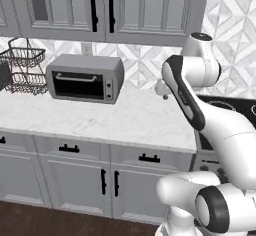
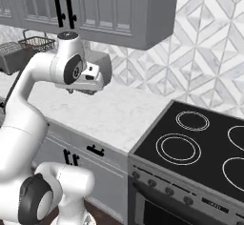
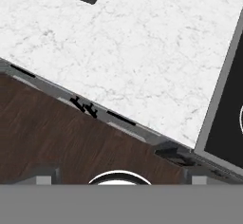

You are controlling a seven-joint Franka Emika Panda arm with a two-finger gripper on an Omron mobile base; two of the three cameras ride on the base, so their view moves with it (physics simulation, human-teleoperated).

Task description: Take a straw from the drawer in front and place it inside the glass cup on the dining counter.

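My gripper (image 1: 162, 91) (image 2: 82, 92) hangs high above the floor, just in front of the marble worktop (image 1: 125, 120), pointing down, open and with nothing in it. In the hand view its fingertips (image 3: 43, 179) stand far apart at the bottom edge. Under the worktop run at least three wide grey drawers, each with a black bar handle. All in view are shut, and I cannot tell which is the task's drawer. The straw, the glass cup and the dining counter are out of view.
A grey toaster oven (image 1: 85, 77) stands at the back left of the worktop, with a wire basket rack (image 1: 25, 65) beside it. A black stovetop (image 2: 200, 143) lies to the right. Grey wall cabinets (image 1: 100, 7) hang overhead. Dark wood floor (image 3: 52, 137) lies below.
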